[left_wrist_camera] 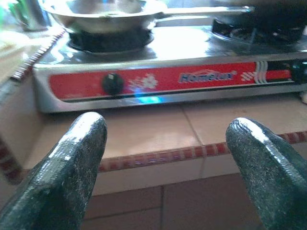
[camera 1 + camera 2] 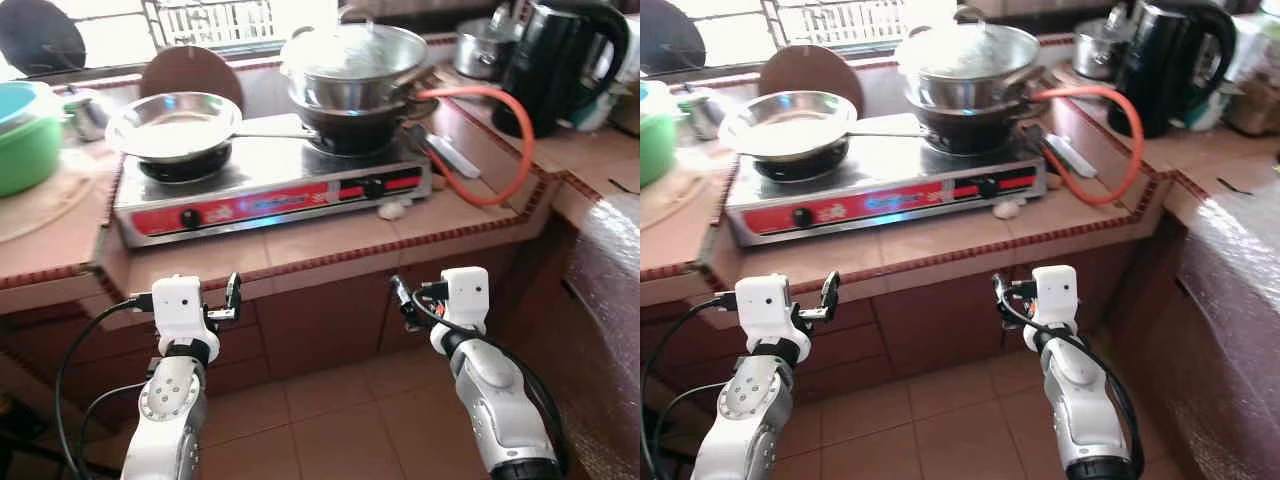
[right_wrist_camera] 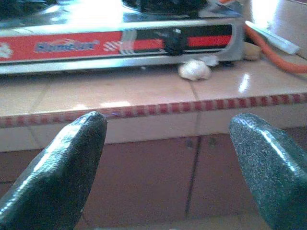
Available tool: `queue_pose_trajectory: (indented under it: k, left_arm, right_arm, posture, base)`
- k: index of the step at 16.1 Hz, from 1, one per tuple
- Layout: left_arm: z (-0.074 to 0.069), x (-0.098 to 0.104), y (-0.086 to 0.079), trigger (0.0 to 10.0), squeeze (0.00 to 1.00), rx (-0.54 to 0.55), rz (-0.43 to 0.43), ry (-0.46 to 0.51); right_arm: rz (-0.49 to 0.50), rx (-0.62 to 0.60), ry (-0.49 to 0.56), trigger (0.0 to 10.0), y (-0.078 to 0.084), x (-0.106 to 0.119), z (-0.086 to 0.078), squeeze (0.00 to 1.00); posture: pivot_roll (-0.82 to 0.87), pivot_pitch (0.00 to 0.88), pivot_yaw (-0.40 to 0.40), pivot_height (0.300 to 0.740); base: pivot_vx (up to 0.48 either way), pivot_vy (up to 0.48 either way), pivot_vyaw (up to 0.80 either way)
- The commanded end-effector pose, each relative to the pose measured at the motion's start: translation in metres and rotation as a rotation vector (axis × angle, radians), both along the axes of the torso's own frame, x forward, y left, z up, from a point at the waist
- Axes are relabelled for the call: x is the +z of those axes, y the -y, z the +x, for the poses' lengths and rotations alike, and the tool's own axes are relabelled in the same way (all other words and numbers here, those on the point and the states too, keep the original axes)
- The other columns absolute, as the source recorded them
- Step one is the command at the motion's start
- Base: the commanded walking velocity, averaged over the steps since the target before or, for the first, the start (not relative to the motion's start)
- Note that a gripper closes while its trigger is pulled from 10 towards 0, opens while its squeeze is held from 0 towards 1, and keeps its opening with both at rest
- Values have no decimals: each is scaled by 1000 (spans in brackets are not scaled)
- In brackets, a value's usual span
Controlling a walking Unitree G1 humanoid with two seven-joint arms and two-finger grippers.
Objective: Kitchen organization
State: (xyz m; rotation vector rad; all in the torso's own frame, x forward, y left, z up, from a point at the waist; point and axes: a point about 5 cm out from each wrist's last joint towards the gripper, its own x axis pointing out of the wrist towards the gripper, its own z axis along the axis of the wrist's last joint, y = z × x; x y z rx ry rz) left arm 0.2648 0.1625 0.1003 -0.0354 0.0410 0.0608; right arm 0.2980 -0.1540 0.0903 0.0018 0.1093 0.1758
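Note:
A red and silver two-burner gas stove [image 2: 270, 190] stands on the tiled counter [image 2: 330, 240]. A shallow steel pan [image 2: 175, 125] rests on its left burner. Stacked steel pots with a lid [image 2: 350, 65] sit on the right burner. A garlic bulb [image 2: 393, 210] lies on the tiles by the stove's front right corner. My left gripper [image 2: 230, 300] hangs open in front of the counter edge, below the stove's left knob [image 1: 112, 84]. My right gripper [image 2: 403, 303] is open too, level with the counter edge below the garlic [image 3: 194, 69]. Neither holds anything.
An orange gas hose [image 2: 510, 140] loops over the counter right of the stove. A black kettle [image 2: 565, 60] stands at the back right, a green bowl [image 2: 25, 135] at the far left, and a round brown board [image 2: 190, 70] leans behind the pan. Tiled floor [image 2: 330, 410] lies below.

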Motion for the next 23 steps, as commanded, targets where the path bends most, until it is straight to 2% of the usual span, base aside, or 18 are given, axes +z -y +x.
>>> queue_pose_trajectory:
  k: [1,3,8,18,22,23]
  left_arm:
    - [-1,0,1,10000,0,0,22,-2]
    - [-1,-1,3,10000,0,-27,49,-6]
    - [-3,-2,3,10000,0,-22,41,-7]
    - [-3,-2,4,10000,0,-32,64,-6]
    - [-4,-2,5,10000,0,-42,71,-7]
    - [-4,-2,5,10000,0,-42,71,-7]
  right_arm:
    - [4,10,9,10000,-2,3,2,0]
    - [2,5,9,10000,-1,3,1,0]
    - [2,2,0,10000,-1,1,-3,0]
    - [11,23,7,10000,-4,3,-1,0]
    - [-5,29,5,10000,-5,4,-1,0]
    - [21,21,-20,10000,-5,1,-1,0]
  posture:
    - [-96,0,59,740]
    - [-106,0,61,740]
    - [-105,0,62,740]
    - [-97,0,56,740]
    - [-99,0,57,740]
    - [-101,0,58,740]
  base:
    - [0,0,0]
    - [0,0,-800]
    - [0,0,-800]
    - [0,0,-800]
    - [0,0,-113]
    - [0,0,0]
